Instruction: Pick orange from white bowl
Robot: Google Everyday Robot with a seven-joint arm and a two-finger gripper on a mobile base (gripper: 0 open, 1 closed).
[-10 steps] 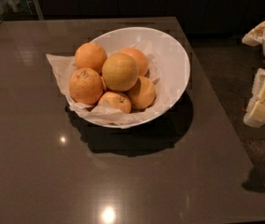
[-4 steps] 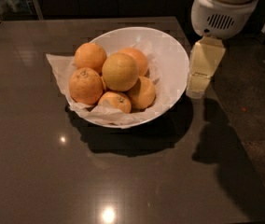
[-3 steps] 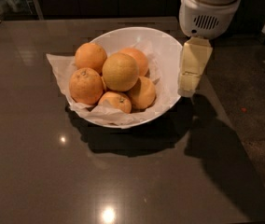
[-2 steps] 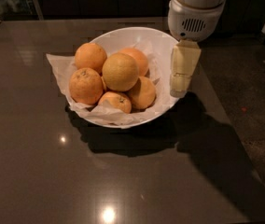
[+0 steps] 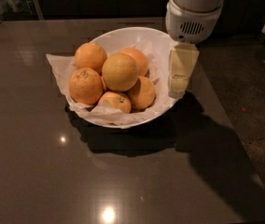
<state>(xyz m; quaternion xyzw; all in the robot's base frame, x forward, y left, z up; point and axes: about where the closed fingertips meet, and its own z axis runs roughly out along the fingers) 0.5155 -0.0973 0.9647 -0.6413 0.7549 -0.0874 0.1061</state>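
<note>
Orange (image 5: pixel 120 72) in the bowl (image 5: pixel 123 31) is left ungrasped, though the pincer (image 5: pixel 178 90) (apart or together cannot be told) has been brought to its rim.

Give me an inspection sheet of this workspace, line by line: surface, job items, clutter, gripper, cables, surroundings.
Surface: dark glossy table, light glints on it.
Job's things: orange sits on top of the pile in the white bowl, not held.
Clutter: smaller oranges around it; crinkled white paper lining the bowl.
Grippers: gripper hangs at the bowl's right rim, right of the orange and apart from it.
Cables: nothing seen.
Surroundings: dark floor to the right of the table.
</note>
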